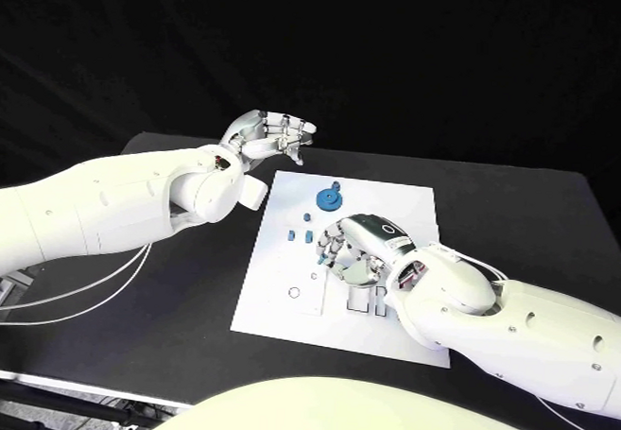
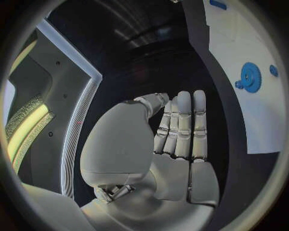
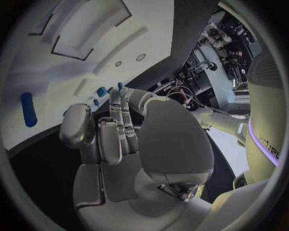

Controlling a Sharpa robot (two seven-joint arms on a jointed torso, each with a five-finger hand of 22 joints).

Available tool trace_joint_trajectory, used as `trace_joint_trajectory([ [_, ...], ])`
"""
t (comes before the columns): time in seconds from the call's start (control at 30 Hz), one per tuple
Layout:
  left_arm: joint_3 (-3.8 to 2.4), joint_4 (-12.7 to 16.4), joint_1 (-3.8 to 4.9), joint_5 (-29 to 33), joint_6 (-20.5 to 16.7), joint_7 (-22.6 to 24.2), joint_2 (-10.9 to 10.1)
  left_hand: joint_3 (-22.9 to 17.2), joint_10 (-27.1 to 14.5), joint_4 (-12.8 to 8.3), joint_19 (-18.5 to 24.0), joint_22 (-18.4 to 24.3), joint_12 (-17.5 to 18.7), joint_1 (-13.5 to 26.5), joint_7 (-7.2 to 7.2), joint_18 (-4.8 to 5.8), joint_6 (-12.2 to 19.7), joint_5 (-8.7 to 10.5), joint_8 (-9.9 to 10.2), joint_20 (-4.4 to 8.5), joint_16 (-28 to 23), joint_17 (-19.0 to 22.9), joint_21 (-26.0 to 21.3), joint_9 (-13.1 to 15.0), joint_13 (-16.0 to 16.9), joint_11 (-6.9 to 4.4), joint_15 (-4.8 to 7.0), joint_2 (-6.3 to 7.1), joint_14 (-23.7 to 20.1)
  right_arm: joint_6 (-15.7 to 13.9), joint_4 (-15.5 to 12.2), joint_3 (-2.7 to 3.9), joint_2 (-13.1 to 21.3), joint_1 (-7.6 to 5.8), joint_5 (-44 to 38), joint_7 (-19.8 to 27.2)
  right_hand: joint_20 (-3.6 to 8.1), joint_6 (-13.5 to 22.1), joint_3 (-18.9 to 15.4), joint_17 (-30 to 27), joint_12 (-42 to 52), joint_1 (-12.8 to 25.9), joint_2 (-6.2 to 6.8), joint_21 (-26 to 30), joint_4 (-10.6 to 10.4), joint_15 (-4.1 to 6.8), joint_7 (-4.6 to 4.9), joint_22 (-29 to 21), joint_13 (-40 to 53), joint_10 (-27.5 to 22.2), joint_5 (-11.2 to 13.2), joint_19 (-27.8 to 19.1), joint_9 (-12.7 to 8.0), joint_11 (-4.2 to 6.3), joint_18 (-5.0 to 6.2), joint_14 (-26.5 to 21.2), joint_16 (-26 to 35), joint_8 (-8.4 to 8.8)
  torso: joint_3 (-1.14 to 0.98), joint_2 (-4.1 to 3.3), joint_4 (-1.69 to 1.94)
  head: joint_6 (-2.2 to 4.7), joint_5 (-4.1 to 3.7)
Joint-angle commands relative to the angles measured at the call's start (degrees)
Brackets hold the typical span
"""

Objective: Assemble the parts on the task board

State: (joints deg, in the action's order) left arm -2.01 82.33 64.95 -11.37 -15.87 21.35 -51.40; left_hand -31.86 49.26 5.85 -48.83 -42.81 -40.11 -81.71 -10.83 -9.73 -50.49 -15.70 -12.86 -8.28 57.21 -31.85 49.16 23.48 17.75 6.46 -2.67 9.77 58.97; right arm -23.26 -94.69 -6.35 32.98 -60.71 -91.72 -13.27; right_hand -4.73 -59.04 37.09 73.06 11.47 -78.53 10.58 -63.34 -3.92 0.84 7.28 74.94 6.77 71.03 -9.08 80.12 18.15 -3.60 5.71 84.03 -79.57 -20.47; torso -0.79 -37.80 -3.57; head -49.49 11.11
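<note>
Now, line by line:
Task board: the white task board (image 1: 341, 320) lies in the middle of the frame on the black tabletop (image 1: 158, 314), its long side running from upper centre toward lower centre.
Blue gear: a round blue gear (image 1: 330, 197) sits near the board's upper edge; in the left wrist view it shows as a toothed wheel (image 2: 250, 77) at the right of the circle.
Small parts: several small blue parts (image 1: 307, 236) stand in a cluster at the board's centre, just left of the right hand.
Left hand: the left hand (image 1: 270, 135) is raised at upper centre, off the board's upper left corner, fingers straight and side by side, holding nothing.
Right hand: the right hand (image 1: 360, 250) hovers over the board's centre, fingers closed beside the small parts, holding a small blue one at the fingertips.
</note>
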Motion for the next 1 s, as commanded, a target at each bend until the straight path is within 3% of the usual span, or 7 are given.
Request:
trace_joint_trajectory([
  [0.03,-0.05,0.3,0.06,-0.3,1.1,0.0,0.2,0.0,-0.2,-0.5,-0.1,-0.1,0.2,-0.4,-0.08,-0.71,0.5,-0.2,0.2,-0.03,-0.2,0.1,0.0,-0.1,-0.1,0.32,-0.1,0.02,-0.3,1.4,0.5,-0.08,-0.5,0.28,-1.1,0.6,-0.02,-0.2,0.0,-0.1,-0.3,0.4,0.01,0.3,0.2,0.34,-0.03,4.2,0.0,0.0,-0.3,0.2,0.1,0.36,-0.6,2.8,-0.1,-0.25,-0.04,0.03,-0.15,-0.39,0.55],
  [0.53,-0.05,0.5,0.06,-1.2,1.7,-0.2,0.5,0.1,-0.4,-0.5,0.1,-0.1,0.3,-0.4,-0.2,-0.7,0.8,-0.31,0.5,-0.1,-0.4,0.1,0.0,-0.2,-0.2,0.45,-0.2,0.0,-0.3,2.7,2.5,-0.54,-2.1,1.07,-2.1,-0.3,-0.03,0.0,-0.1,-0.2,-0.5,0.8,0.05,0.5,0.2,0.28,0.05,4.2,0.0,-0.1,-0.2,0.1,0.2,0.27,-0.58,2.8,0.0,-0.21,-0.1,0.01,-0.13,-0.51,1.54],
  [1.0,-0.05,0.4,0.06,-1.2,2.1,-0.4,0.6,0.2,-0.5,-0.3,0.1,-0.1,0.3,-0.1,-0.25,-0.67,0.9,-0.3,0.5,-0.18,-0.4,0.2,0.0,-0.2,-0.3,0.53,-0.29,-0.08,-0.3,3.1,3.2,-0.66,-2.7,1.68,-2.3,-0.7,-0.06,0.0,-0.2,-0.3,-0.6,1.2,0.15,0.7,0.2,0.25,0.03,4.1,0.0,-0.1,-0.2,0.1,0.3,0.26,-0.54,2.8,0.0,-0.21,-0.03,0.03,-0.08,-0.51,1.6],
])
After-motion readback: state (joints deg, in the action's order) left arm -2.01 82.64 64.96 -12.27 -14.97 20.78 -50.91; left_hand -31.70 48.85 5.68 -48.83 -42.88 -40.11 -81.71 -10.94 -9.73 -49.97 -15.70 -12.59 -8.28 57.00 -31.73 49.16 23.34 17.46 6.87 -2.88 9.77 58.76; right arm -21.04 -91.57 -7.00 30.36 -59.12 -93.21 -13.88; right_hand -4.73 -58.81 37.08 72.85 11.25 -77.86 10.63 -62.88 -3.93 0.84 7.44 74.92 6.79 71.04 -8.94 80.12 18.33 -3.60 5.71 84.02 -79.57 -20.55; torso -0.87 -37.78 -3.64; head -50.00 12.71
